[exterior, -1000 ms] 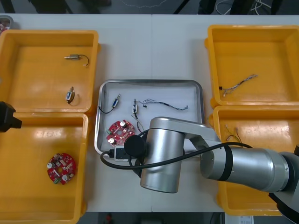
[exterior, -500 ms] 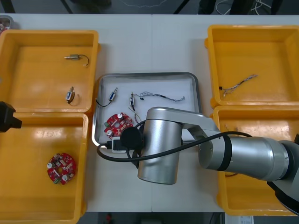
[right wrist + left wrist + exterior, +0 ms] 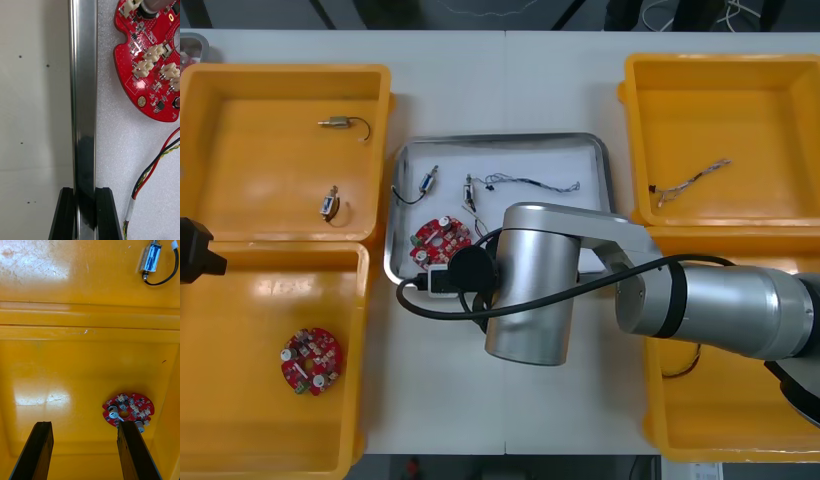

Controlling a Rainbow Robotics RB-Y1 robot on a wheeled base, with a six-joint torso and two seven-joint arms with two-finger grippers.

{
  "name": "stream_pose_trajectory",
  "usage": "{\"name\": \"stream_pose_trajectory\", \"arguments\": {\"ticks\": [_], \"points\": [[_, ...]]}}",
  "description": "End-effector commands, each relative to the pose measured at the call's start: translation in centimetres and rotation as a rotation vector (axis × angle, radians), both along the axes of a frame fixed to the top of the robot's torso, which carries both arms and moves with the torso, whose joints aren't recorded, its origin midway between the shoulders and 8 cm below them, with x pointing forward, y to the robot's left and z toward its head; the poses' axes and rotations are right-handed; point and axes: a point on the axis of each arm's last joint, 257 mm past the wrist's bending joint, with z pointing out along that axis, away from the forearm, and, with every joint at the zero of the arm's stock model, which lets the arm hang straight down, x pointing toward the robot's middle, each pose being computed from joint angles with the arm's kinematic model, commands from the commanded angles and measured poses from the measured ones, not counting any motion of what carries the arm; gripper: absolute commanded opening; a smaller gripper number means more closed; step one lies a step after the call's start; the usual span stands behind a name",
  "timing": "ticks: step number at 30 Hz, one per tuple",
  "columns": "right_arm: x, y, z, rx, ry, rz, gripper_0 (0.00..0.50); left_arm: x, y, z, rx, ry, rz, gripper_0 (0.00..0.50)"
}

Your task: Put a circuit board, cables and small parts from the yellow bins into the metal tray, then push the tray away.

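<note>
The metal tray [image 3: 502, 139] lies between the yellow bins, white inside. My right gripper [image 3: 85, 214] is shut on its near rim [image 3: 84, 93], one finger on each side. In the tray are a red circuit board [image 3: 438, 240], two small metal parts [image 3: 429, 182] [image 3: 471, 189] and a twisted blue and white cable [image 3: 532, 183]. The right wrist view has the board [image 3: 150, 71] and a red and yellow cable [image 3: 152, 174] on the tray floor. My right arm [image 3: 530, 290] covers the tray's near part. My left gripper [image 3: 84, 450] hangs open over the near left bin [image 3: 240, 300].
The near left bin holds another circuit board [image 3: 310, 360]. Two small metal parts [image 3: 336, 123] [image 3: 330, 203] lie in the far left bin. A cable [image 3: 690, 180] rests in the far right bin. The near right bin [image 3: 740, 410] lies partly under my right arm.
The tray has slid away from me toward the table's far side, with my right gripper holding its rim and the arm moving along. The left arm has stayed still.
</note>
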Motion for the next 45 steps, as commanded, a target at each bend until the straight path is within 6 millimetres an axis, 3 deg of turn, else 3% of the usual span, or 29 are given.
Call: {"name": "stream_pose_trajectory", "arguments": {"ticks": [1, 13, 21, 45], "points": [[2.0, 1.0, 2.4, 0.007, -0.063, 0.033, 0.0, -0.6, 1.6, 1.3, 0.085, -0.017, -0.069, 0.5], [6.0, 2.1, 4.9, 0.037, -0.152, 0.045, 0.0, -0.6, 1.6, 1.3, 0.085, -0.017, -0.069, 0.5], [7.6, 1.1, 6.4, 0.056, -0.177, 0.013, 0.0, -0.6, 1.6, 1.3, 0.085, -0.017, -0.069, 0.5], [13.6, 0.0, 7.6, 0.072, -0.221, 0.004, 0.0, -0.6, 1.6, 1.3, 0.085, -0.017, -0.069, 0.5]]}}
